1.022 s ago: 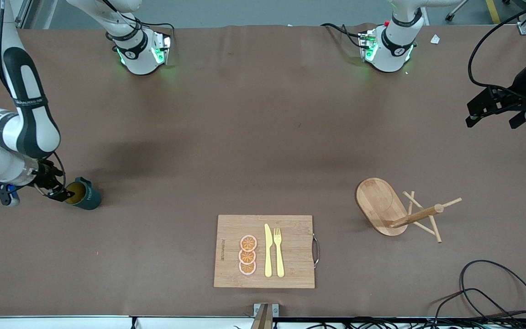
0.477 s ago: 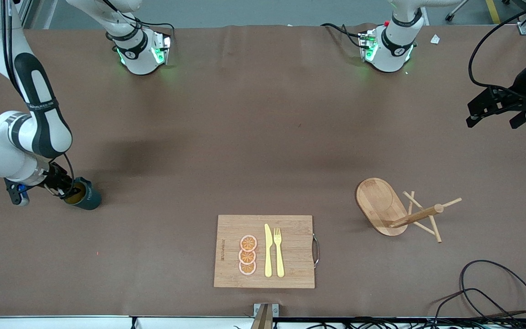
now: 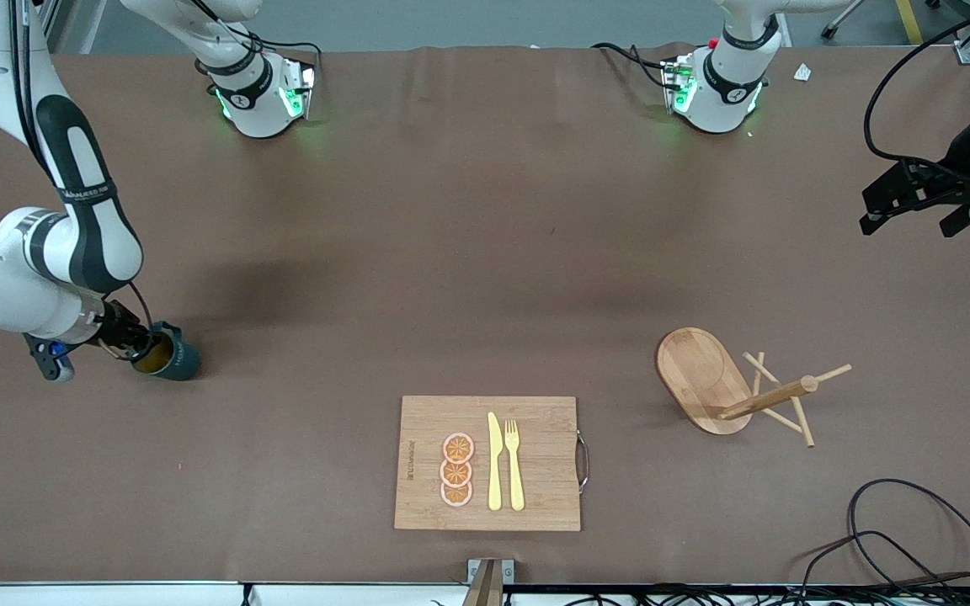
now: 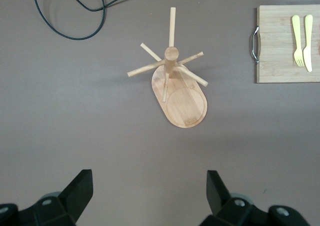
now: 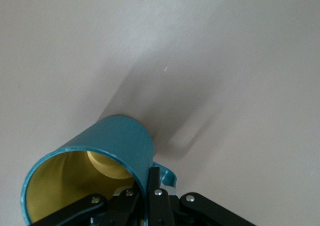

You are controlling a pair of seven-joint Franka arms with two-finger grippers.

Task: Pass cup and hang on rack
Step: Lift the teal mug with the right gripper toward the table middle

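Note:
The dark teal cup point(image 3: 172, 358) with a yellow inside is at the right arm's end of the table, standing upright. My right gripper point(image 3: 141, 348) is shut on its rim, one finger inside and one outside beside the handle. In the right wrist view the cup point(image 5: 100, 156) stands on the table, casting a shadow. The wooden rack point(image 3: 733, 387) stands toward the left arm's end; the left wrist view shows the rack point(image 4: 175, 81) from above. My left gripper point(image 3: 914, 198) is open and empty, up in the air over the table's left-arm edge.
A bamboo cutting board point(image 3: 540, 463) with a yellow knife, fork and three orange slices lies at the front middle. A black cable point(image 3: 914, 539) loops at the front corner by the left arm's end.
My right gripper has closed on the cup's rim and shifted it slightly toward the table's middle. The left arm has not moved.

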